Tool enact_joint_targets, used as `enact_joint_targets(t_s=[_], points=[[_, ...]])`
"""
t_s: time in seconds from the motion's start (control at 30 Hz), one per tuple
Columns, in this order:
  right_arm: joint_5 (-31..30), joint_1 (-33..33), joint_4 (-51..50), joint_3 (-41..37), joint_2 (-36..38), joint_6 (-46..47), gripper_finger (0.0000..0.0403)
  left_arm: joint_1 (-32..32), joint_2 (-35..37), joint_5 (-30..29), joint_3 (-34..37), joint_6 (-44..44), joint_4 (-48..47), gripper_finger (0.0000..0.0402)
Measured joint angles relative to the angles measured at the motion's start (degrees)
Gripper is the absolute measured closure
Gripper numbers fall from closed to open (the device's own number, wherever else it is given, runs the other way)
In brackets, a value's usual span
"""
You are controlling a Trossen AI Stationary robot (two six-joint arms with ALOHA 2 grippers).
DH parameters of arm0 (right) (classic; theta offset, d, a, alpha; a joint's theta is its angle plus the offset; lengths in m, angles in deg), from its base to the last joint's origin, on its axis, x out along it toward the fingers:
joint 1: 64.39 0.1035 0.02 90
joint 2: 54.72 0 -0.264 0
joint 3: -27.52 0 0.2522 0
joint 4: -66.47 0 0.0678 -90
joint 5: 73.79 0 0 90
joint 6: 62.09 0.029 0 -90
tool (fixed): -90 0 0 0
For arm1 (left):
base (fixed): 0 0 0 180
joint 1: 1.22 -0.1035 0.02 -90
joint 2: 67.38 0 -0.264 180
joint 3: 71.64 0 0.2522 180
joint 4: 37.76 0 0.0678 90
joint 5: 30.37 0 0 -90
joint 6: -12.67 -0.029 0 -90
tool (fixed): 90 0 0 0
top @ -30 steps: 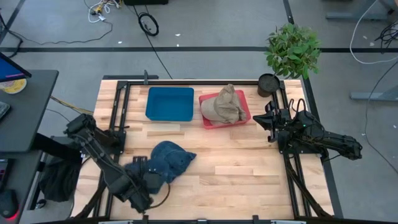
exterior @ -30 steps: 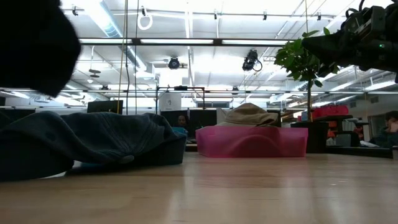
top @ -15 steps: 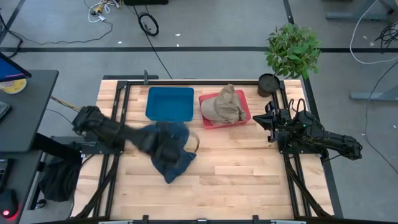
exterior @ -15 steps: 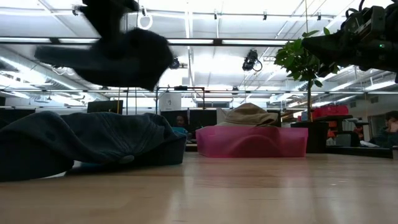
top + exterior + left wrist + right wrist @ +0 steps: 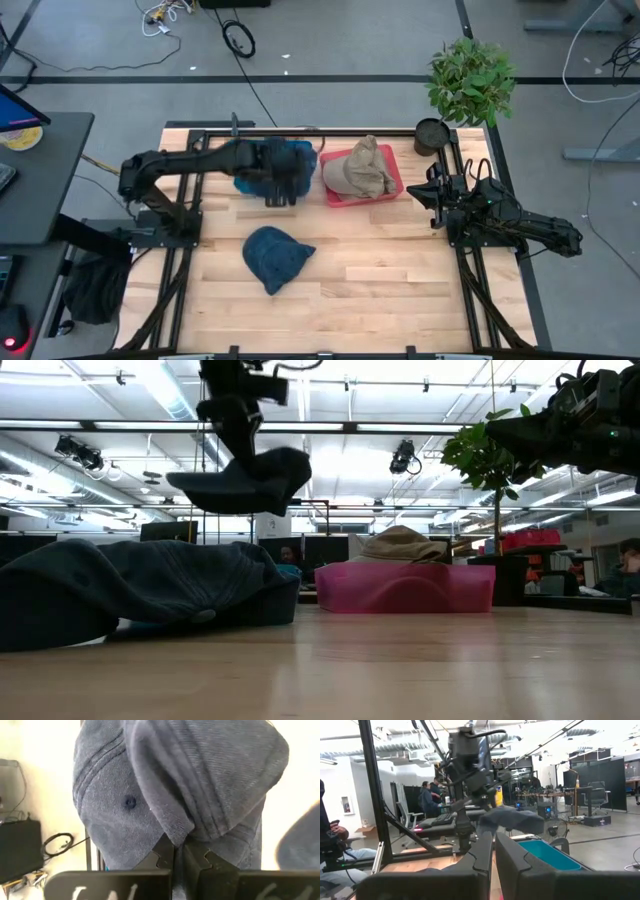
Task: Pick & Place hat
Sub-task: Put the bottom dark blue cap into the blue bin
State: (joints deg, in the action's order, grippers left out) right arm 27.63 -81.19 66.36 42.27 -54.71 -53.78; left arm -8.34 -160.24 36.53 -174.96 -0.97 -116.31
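The left gripper [image 5: 283, 178] fingers are clamping a blue hat [image 5: 287, 168] above the blue bin [image 5: 243, 178]. The right gripper [image 5: 436, 192], fingers closed and empty, is waiting at the worktop's [image 5: 400, 270] right edge.

You have two dark, near-black arms built of chunky jointed links, with thin black cables looped along them; each wrist ends in a flat dark bar carrying two angular black fingers [image 5: 165, 855] with stepped, notched inner edges, faint pale scribbles marking the left bar

Bright overhead strip lights, blown-out wrist background
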Motion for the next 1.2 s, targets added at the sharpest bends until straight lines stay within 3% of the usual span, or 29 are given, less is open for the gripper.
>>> enact_joint_targets(t_s=[0.17, 0.4, 0.5, 0.63, 0.87, 1.2], points=[[-0.02, 0.02, 0.0, -0.01, 0.0, 0.0, 0.0376, -8.09, -0.02, 4.71, 1.01, -3.56, 6.62, 0.0391], [-0.01, 0.01, 0.02, 0.0, 0.0, 0.0, 0.0376, -15.86, -0.67, 8.43, 1.12, -8.8, 7.72, 0.0391], [-0.02, 0.02, 0.02, 0.0, 0.0, 0.0, 0.0376, -19.21, -0.61, 13.74, 1.29, -10.58, 9.2, 0.0391], [-0.02, 0.0, 0.0, -0.01, 0.0, 0.0, 0.0376, -22.22, -0.54, 14.77, 5.38, -9.79, 13.53, 0.0391], [0.0, 0.02, 0.0, 0.0, 0.0, 0.0, 0.0376, -23.32, -0.61, 16.51, 14.57, -13.53, 15.66, 0.0391], [0.0, 0.02, 0.02, -0.02, 0.0, 0.0, 0.0376, -22.72, -0.61, 16.97, 21.25, -23.05, 22.75, 0.0391]])
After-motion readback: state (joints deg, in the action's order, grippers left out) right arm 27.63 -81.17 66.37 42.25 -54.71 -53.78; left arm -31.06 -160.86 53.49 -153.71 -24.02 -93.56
